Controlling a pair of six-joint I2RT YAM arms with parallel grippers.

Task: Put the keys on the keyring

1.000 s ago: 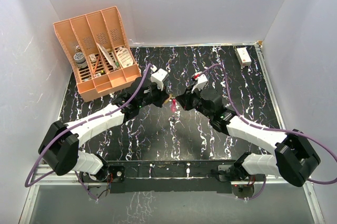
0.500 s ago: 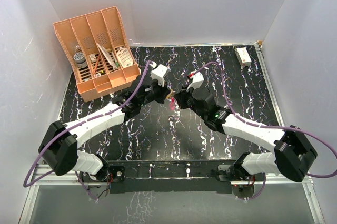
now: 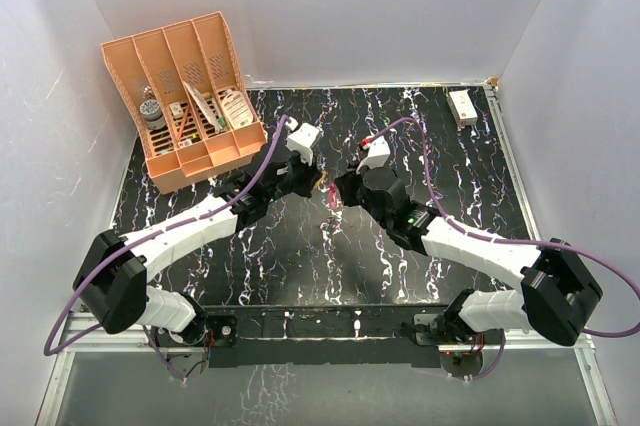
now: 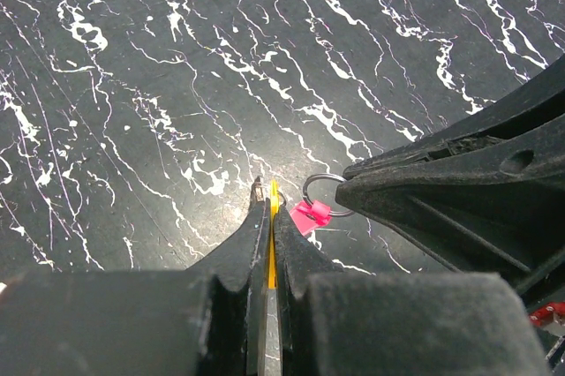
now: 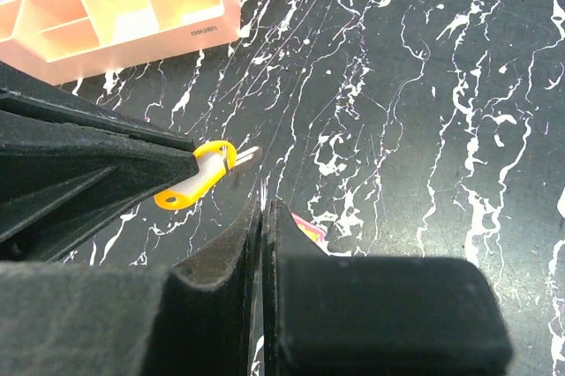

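Left end effector (image 4: 269, 206): clenching on the key (image 5: 196, 176), pinching its yellow body edge-on so the small metal tip is poking out past the fingertips, free for threading.
Right end effector (image 5: 263, 210): clamping shut on the keyring (image 4: 311, 214). It seems to be gripping near where the pink strap meets the metal ring (image 4: 323, 191), so the ring is sticking out toward the other arm.
Where the key is: it is hanging in the air over the middle of the tabletop (image 3: 470, 161), between the 2 arms. Its tip is sitting just beside the ring, and whether the 2 are touching cannot be told.
Why held this way: each arm is presenting 1 part with its working end exposed, and the 2 fingertip pairs are facing each other so the key and the ring can meet.
Step in hand: probably lining the key up with the ring. The key does not look threaded on yet.
Next move: likely a very fine nudge to feed the key onto the thin wire.
Risk: both parts are tiny, so either could be slipping or twisting in the grip.
Orange organizer (image 3: 190, 96): standing at the far left corner, well apart from the work.
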